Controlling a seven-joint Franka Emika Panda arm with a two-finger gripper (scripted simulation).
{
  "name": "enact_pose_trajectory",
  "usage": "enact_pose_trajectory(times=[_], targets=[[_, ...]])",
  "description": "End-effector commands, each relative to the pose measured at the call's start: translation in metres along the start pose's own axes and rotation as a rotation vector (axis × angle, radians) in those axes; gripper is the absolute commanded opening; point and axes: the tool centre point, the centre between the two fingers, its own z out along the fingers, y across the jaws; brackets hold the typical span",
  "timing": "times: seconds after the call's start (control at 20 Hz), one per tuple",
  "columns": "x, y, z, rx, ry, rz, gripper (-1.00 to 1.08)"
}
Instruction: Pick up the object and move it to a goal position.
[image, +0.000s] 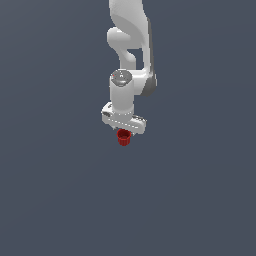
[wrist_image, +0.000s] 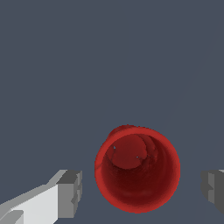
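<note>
Red cup (wrist_image: 137, 169) between spread jaws, untouched.

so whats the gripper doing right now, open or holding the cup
gripper: open, one of the fingers on each side of the red cup, gaps visible, not holding it.

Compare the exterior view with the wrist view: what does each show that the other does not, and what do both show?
Only the exterior view shows the white arm reaching down and the red cup's tapered outside just beneath the gripper. Only the wrist view looks into the cup's open mouth, and shows both grey fingertips apart from its rim, so the jaws are open. Both show the cup, the gripper and the plain grey ground.
</note>
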Motion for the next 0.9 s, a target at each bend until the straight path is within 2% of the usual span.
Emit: enact_pose_trajectory(times=[0.0,0.35,0.85], targets=[[-0.003,0.002,0.002,0.001,0.002,0.017,1.0],[-0.003,0.002,0.007,0.001,0.001,0.016,1.0],[-0.005,0.002,0.048,0.001,0.002,0.02,1.0]])
